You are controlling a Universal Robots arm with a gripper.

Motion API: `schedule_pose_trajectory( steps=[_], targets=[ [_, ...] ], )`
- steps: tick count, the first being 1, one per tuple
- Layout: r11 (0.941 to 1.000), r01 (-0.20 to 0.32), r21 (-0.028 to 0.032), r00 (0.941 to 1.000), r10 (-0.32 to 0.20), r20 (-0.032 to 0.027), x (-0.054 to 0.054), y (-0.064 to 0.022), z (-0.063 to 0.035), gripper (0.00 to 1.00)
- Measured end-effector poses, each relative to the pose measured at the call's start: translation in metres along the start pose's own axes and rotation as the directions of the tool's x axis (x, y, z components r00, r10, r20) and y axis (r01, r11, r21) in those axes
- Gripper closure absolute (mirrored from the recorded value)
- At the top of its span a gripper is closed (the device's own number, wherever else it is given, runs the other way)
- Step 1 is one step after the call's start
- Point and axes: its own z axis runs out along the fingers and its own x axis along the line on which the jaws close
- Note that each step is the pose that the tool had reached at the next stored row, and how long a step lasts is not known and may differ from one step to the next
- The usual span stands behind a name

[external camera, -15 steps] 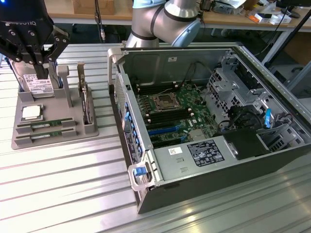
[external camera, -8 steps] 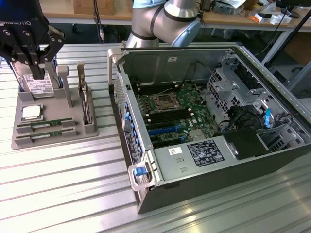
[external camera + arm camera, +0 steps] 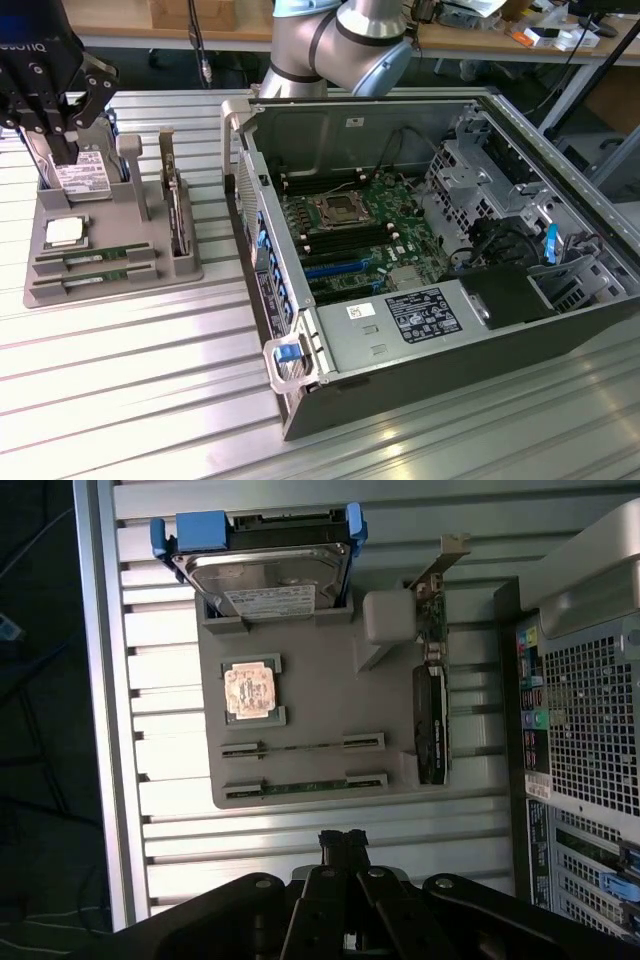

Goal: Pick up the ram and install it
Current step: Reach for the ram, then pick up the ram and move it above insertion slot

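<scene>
1. Your gripper hangs above the tray, fingers pressed together, empty.
2. The ram sits slotted at 5 o'clock from the processor; a misaligned descent may strike that chip or bend the thin stick.

Circuit-board ram, matt grey plastic tray

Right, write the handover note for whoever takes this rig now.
Gripper: shut, empty, over the tray by the hard drive.
Ram sticks: both lie in their tray slots, untouched.
Done: nothing yet.
Left: the whole job, picking up a ram stick and installing it on the motherboard in the open case.
</scene>
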Motion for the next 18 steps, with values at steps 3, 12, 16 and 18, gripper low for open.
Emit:
schedule_pose_trajectory(
  steps=[3, 12, 16, 18],
  targets=[
    [1.0, 0.0, 0.0, 1.0, 0.0, 0.0, 0.0001, 0.0, 0.0, 0.89],
    [1.0, 0.0, 0.0, 1.0, 0.0, 0.0, 0.0001, 0.0, 0.0, 0.89],
    [1.0, 0.008, -0.0002, 1.0, -0.008, -0.0003, 0.0001, 0.0, 0.0, 0.89],
    [0.9998, 0.022, -0.0006, 0.9998, -0.022, -0.0009, 0.0001, 0.0, 0.0, 0.89]
  ],
)
